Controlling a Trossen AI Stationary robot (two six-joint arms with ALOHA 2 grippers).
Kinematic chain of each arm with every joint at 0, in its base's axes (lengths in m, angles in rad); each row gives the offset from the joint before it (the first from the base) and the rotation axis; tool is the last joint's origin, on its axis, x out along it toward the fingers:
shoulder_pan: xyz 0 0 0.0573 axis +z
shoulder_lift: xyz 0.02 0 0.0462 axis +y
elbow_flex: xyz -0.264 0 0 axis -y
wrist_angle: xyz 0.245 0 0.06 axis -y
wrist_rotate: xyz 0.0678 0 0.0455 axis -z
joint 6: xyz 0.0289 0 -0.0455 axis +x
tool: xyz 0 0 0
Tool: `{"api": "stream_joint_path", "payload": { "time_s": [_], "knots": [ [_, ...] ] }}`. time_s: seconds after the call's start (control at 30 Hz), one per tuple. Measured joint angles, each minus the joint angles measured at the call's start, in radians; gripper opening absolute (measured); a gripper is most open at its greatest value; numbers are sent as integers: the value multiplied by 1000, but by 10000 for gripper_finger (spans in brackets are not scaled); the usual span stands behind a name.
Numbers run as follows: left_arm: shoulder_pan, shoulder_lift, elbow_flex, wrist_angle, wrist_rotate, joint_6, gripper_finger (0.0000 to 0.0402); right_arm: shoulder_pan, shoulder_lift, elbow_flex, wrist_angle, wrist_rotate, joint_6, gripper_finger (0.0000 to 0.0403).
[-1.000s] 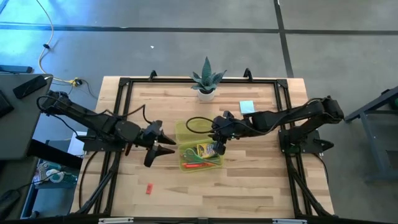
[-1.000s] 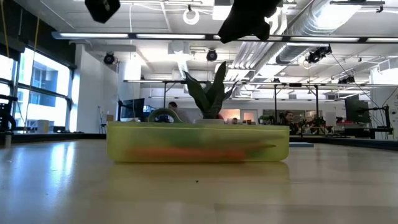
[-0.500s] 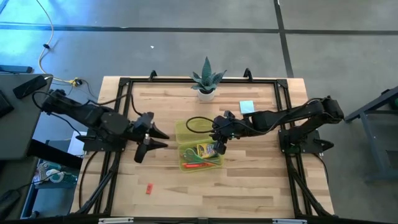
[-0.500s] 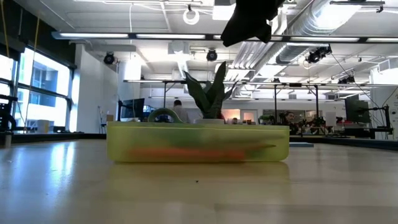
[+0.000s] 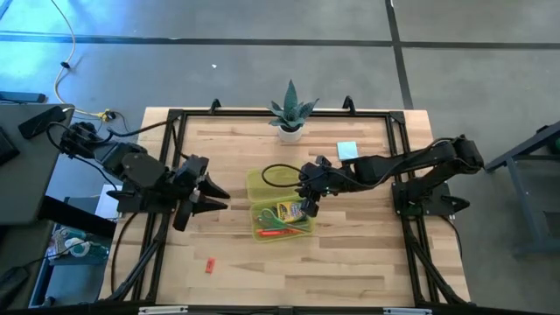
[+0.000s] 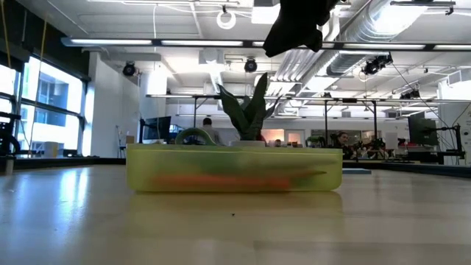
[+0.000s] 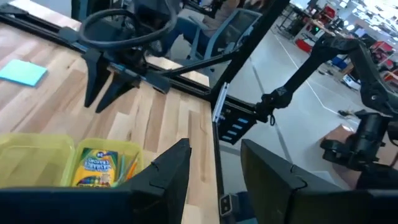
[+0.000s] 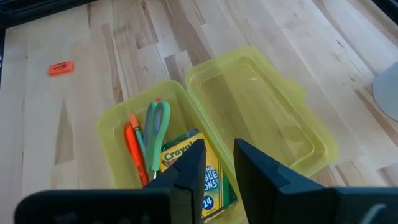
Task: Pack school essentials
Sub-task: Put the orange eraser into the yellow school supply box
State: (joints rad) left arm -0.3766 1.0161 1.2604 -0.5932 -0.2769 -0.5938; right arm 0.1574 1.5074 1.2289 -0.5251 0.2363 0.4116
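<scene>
The translucent yellow-green case (image 5: 280, 206) lies open on the table, its lid (image 8: 258, 118) flat beside the base. In the base lie green-handled scissors (image 8: 157, 124), orange and red pens (image 8: 134, 146) and a crayon box (image 8: 194, 169). My right gripper (image 8: 219, 160) hovers well above the base, over the crayon box, its fingers a little apart and bare. My left gripper (image 5: 219, 198) hangs open and bare left of the case, raised off the table. A light-blue notepad (image 5: 347, 150) lies at the far right. A red eraser (image 5: 209, 264) lies at the near left.
A spiky potted plant (image 5: 290, 115) stands at the table's far edge, behind the case. A black frame rail (image 5: 175, 149) runs along the table's sides. Bare wood (image 5: 350, 262) lies near and to the right of the case.
My left gripper has risen and drawn back toward the table's left edge, away from the case, and has gone out of the top of the low view. My right gripper and the case have kept still.
</scene>
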Motion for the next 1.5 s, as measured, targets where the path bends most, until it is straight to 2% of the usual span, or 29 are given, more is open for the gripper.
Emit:
{"api": "stream_joint_path", "payload": {
  "time_s": [0.3, 0.6, 0.93, 1.23, 1.5],
  "knots": [
    [-47, 92, 17, -155, -4, -103, 129, 0, 0, 0, -17, 0, 19, 75],
    [-121, 232, 17, -459, -17, -396, 129, 0, 0, 0, -82, 0, 87, 75],
    [-222, 406, 17, -755, -14, -682, 129, 0, 0, 0, -98, 0, 86, 75],
    [-326, 556, 17, -783, 73, -805, 129, 0, 0, 0, -101, 0, 82, 75],
    [-394, 627, 16, -783, 122, -889, 129, 0, 0, 0, -101, 0, 79, 75]
  ]
}}
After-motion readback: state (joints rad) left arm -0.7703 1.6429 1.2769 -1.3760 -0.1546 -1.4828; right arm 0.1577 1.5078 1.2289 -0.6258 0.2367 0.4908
